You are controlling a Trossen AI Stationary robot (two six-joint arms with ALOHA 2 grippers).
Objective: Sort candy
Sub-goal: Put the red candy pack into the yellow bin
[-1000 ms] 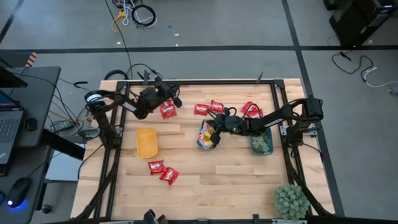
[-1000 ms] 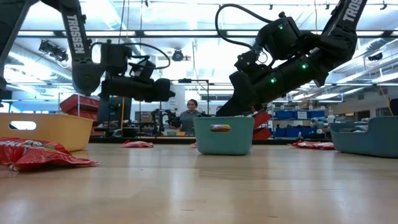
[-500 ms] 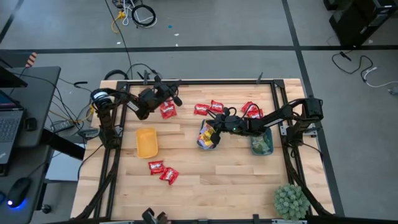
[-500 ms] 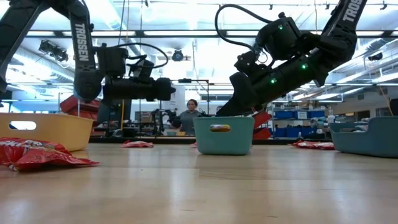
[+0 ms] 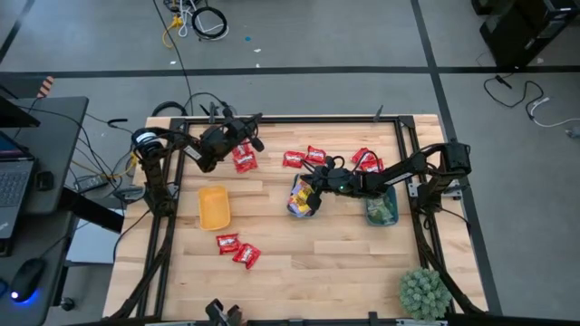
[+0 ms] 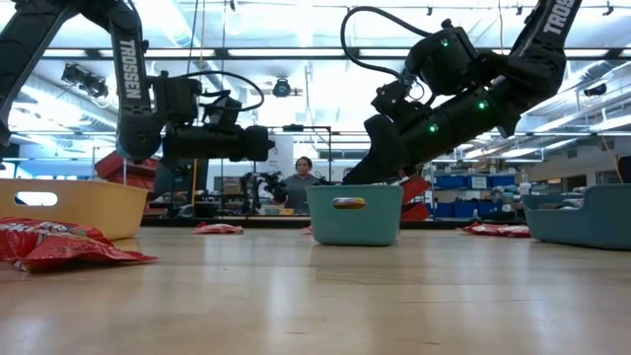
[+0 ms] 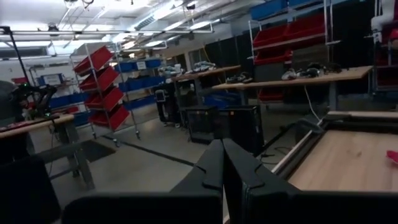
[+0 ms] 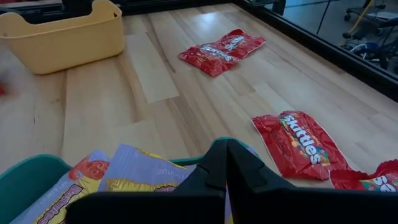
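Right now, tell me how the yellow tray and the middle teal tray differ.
The yellow tray looks empty from above; the middle teal tray holds yellow-and-purple candy packets. The yellow tray sits on the left half with no arm over it; the teal tray sits mid-table with the right claw, shut, over it. Both are small oblong trays standing upright on the wooden table.

Glossy red candy (crinkled wrappers), smooth pale wood table.

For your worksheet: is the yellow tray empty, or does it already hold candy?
Empty. In the high view the yellow tray shows only its bare yellow floor; the nearest red packets lie outside it on the table.
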